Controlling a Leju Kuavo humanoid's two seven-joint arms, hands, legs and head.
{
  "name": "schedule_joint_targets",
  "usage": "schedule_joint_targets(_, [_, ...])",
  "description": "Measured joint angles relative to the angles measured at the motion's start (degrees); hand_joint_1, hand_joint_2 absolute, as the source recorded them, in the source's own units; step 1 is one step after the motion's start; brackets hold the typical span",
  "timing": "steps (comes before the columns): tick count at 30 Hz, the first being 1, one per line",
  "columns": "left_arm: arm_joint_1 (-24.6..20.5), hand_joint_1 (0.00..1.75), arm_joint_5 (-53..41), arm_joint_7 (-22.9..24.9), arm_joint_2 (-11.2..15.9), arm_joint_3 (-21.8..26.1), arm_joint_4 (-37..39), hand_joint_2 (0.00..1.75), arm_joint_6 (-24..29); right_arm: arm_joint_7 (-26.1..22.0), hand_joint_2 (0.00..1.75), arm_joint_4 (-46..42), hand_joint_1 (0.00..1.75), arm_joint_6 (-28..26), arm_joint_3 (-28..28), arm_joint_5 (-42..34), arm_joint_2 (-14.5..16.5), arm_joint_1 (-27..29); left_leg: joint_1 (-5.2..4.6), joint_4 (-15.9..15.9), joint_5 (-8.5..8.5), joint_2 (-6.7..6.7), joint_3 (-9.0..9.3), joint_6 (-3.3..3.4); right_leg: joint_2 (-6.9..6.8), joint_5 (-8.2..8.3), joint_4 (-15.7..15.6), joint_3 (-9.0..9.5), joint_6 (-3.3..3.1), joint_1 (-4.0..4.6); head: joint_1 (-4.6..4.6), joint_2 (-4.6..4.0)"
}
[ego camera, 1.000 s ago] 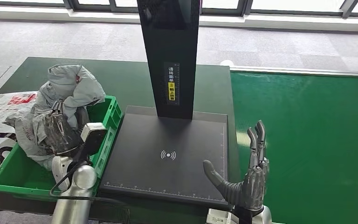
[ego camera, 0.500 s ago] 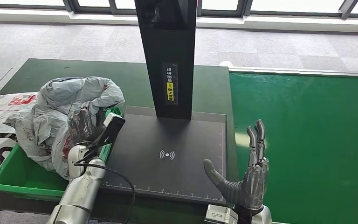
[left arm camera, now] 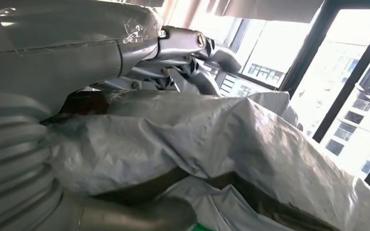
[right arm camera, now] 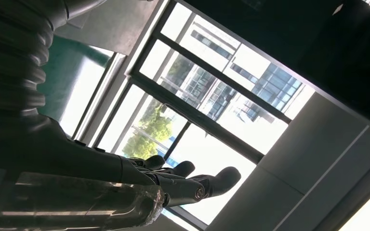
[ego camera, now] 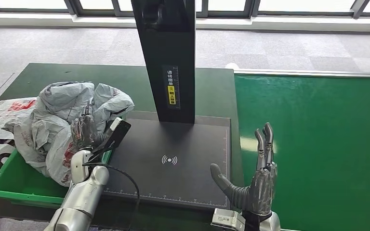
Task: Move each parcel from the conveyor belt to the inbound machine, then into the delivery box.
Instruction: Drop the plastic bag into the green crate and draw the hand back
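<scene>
Has a grey parcel (ego camera: pixel 62 108) at the open left robot hand (ego camera: pixel 84 131), fingers stretched out over the crinkly folds. Hangs over the green delivery box (ego camera: pixel 9 185), at the side next to the inbound machine (ego camera: pixel 173 163), with one corner poking out toward the black plate. Looks soft and floppy, like a plastic bag with something squashy inside. Probably light and not easy to break. Most likely slippery too, so best to grab a thick bunch of folds near the middle, not a loose corner. Up close in the left wrist view, shows shiny, wrinkled plastic with the fingers (left arm camera: pixel 188 43) stretched out over the top. Holds nothing in the right robot hand (ego camera: pixel 257 178): fingers straight up and apart, thumb out to the side, low beside the machine and near the green conveyor belt (ego camera: pixel 318 144). Flat, hard and smooth for the machine plate, with a tall black post (ego camera: pixel 166 57) standing at its back. Flat and shiny for the belt. Hard plastic with straight walls for the box. Just beside the box, another bag (ego camera: pixel 0 120), white with red and black print, on the dark green bench (ego camera: pixel 125 79).
</scene>
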Motion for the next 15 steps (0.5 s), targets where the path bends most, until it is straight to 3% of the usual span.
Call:
schedule_joint_targets(4, [0.25,0.0,-0.25,0.18,0.28,0.25,0.64,0.0,0.29,-0.02,1.75,0.0,0.0,0.0,0.0,0.0,0.0,0.0,0.02,-0.03,0.02,-0.01,-0.06,-0.04,-0.01,-0.03,0.05,-0.08,-0.06,0.03,0.0,0.0])
schedule_joint_targets(10, [1.49,0.0,-0.04,-1.97,0.26,2.63,-0.44,0.0,2.42,-0.33,1.75,0.0,0.0,0.0,0.0,-0.04,0.0,0.0,0.02,-0.02,0.01,0.02,-0.23,-0.07,0.01,-0.04,0.06,-0.27,-0.07,0.03,0.0,0.0])
schedule_joint_targets(15, [2.21,0.0,11.43,-14.02,-1.35,8.37,-4.11,0.0,2.54,-1.32,1.75,0.01,0.0,0.0,0.0,-0.28,0.0,0.0,0.02,-0.01,0.01,0.02,-0.37,-0.07,0.01,-0.04,0.06,-0.39,-0.07,0.02,0.0,0.0])
